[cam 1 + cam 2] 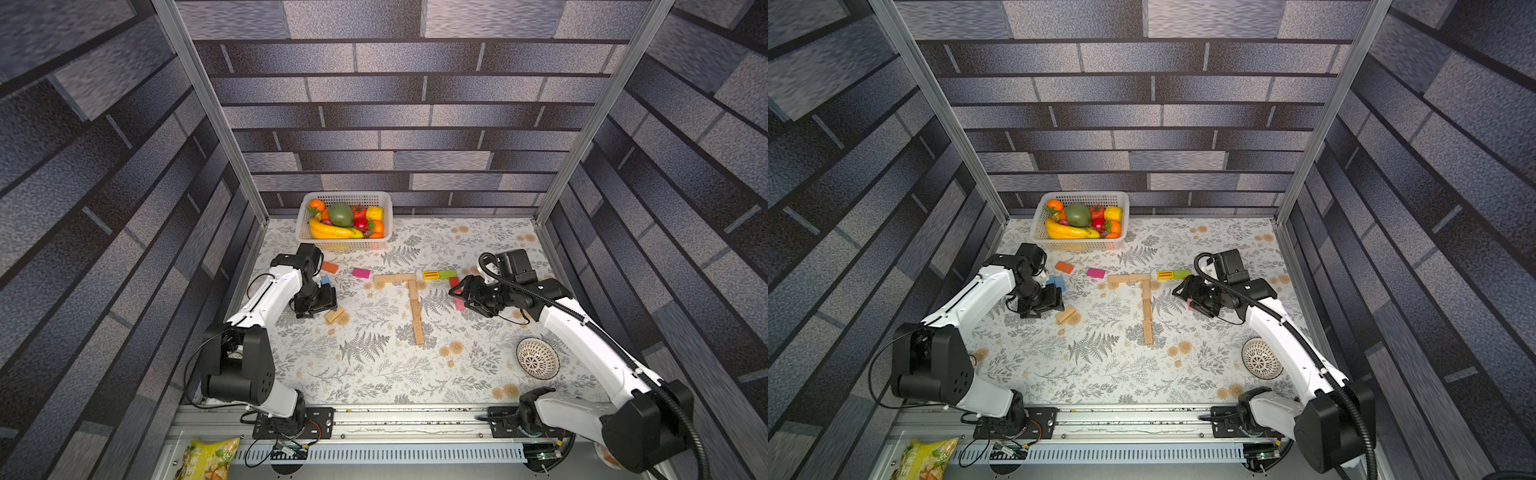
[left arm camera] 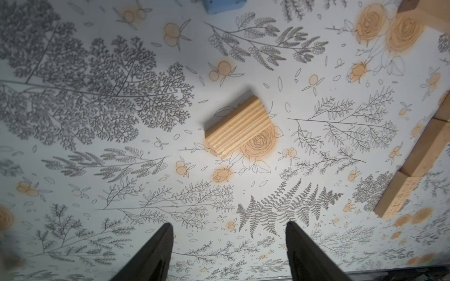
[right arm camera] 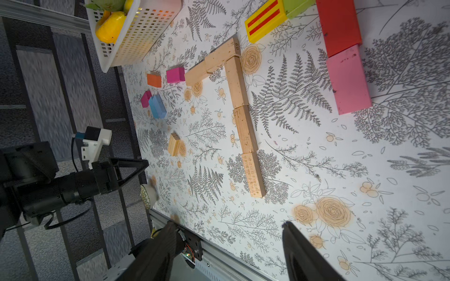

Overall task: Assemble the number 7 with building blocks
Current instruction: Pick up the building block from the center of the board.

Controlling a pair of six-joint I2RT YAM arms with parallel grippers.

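Plain tan building blocks form the number 7 (image 1: 415, 309) mid-table, a short bar (image 3: 214, 64) joined to a longer stem (image 3: 244, 129); it shows in both top views. A loose ridged tan block (image 2: 239, 129) lies left of the stem. My left gripper (image 2: 229, 226) hovers open just short of it and holds nothing. My right gripper (image 3: 226, 223) is also open and empty. It hangs right of the stem (image 1: 467, 300), over a red block (image 3: 339, 26) and a pink block (image 3: 348, 82) set end to end.
Orange (image 1: 329, 267), magenta (image 1: 361, 273), blue (image 1: 325, 281), striped yellow (image 1: 431, 274) and green (image 1: 448, 274) blocks lie along the far side. A white basket (image 1: 345, 245) of toy fruit stands at the back. A patterned bowl (image 1: 537, 358) sits front right.
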